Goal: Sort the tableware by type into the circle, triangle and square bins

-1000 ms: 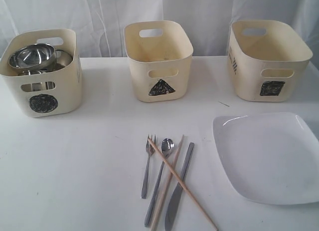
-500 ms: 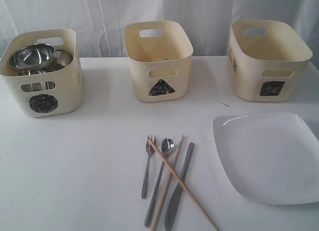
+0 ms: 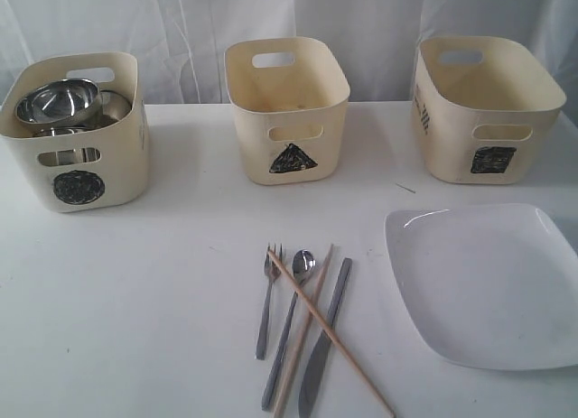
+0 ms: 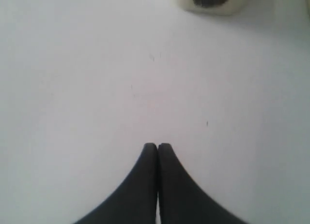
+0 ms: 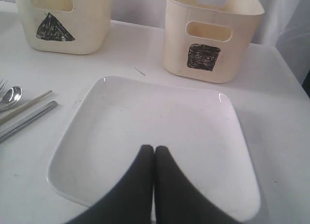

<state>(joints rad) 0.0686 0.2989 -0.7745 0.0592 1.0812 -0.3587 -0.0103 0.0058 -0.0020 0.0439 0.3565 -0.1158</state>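
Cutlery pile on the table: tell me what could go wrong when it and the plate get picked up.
1. One chopstick lies diagonally over the spoon and knife, so lifting any one piece may drag or scatter the others.
2. The plate lies flat with a low rim. The right tool, now shut over it, might slip off the rim or just slide the plate.
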